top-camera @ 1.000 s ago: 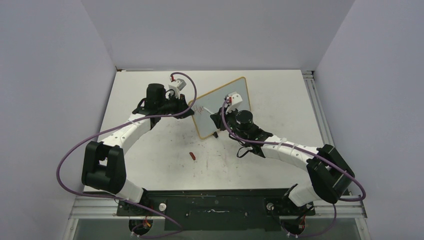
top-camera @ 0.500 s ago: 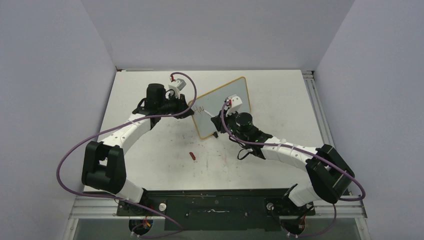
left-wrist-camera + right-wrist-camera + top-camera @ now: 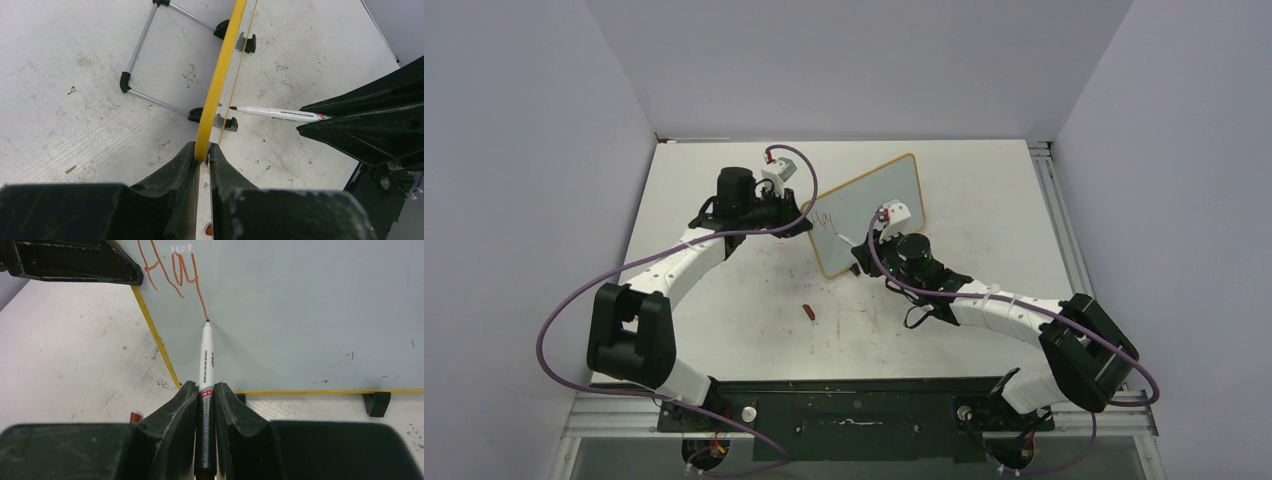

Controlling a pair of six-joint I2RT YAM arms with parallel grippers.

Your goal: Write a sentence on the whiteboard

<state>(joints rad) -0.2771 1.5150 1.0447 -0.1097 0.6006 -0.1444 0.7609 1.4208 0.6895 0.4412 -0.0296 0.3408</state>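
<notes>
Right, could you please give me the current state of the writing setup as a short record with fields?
whiteboard: yellow-framed, standing on a wire stand on the white table
left gripper: shut on the whiteboard's yellow edge
right gripper: shut on a white marker
marker tip: touching the board at the lower end of a long red stroke
sentence: only "Ha" and that stroke written
loose item: small red piece, possibly the marker's cap, on the table near the board

The whiteboard [image 3: 874, 195] stands mid-tabletop [image 3: 984, 200], the left gripper [image 3: 802, 222] on its left edge. The right gripper's [image 3: 862, 243] marker [image 3: 206, 355] touches its front, and a cap [image 3: 810, 311] lies before it.
</notes>
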